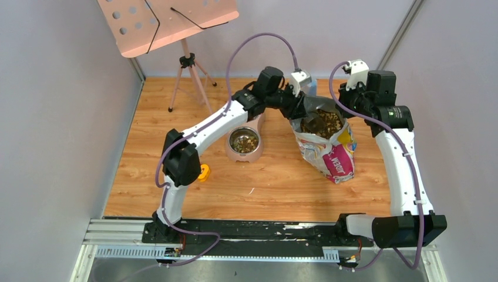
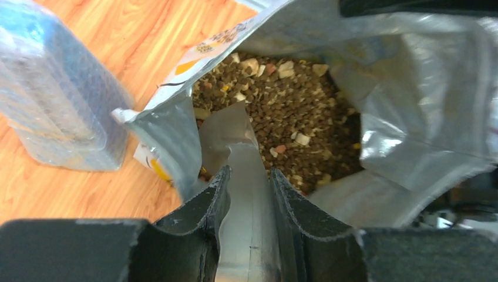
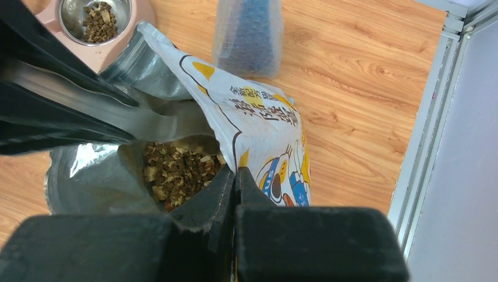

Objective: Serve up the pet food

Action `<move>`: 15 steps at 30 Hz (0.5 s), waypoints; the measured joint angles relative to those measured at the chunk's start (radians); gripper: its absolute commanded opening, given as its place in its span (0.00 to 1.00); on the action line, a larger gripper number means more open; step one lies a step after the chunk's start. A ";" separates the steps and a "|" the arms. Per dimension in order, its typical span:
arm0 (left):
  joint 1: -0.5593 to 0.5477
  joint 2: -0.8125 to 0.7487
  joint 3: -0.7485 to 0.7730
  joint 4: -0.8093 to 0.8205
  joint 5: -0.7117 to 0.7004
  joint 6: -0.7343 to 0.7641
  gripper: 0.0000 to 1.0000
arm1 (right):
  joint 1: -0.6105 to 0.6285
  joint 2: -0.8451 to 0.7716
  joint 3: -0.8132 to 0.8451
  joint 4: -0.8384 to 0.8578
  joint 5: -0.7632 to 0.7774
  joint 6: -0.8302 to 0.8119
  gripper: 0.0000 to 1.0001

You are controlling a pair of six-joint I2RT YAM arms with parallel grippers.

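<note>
The pet food (image 1: 322, 123) fills an open printed bag (image 1: 336, 160) standing on the right side of the table. In the left wrist view the kibble (image 2: 288, 111) shows inside the bag's foil lining (image 2: 411, 88). My left gripper (image 2: 249, 173) is shut on the handle of a translucent grey plastic scoop (image 2: 246, 194), whose front end reaches into the bag mouth above the kibble. My right gripper (image 3: 235, 170) is shut on the bag's rim (image 3: 258, 117), holding the mouth open beside the food (image 3: 179, 170). The scoop (image 3: 88, 106) enters from the left there. A pink bowl (image 1: 253, 154) left of the bag holds some kibble (image 1: 244, 140).
A bottle wrapped in blue bubble wrap (image 1: 309, 87) stands just behind the bag, close to my left gripper (image 1: 299, 108). A small yellow toy (image 1: 204, 172) lies by the left arm. A tripod stand (image 1: 188, 64) is at the back left. Grey walls close both sides.
</note>
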 measured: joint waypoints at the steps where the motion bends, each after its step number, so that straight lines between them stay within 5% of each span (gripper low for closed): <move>1: -0.012 0.012 -0.013 0.016 -0.032 0.014 0.00 | 0.000 0.000 0.000 0.001 0.000 0.001 0.00; 15: -0.148 0.051 -0.114 0.231 -0.296 0.141 0.00 | -0.002 -0.010 -0.021 0.011 -0.016 0.042 0.00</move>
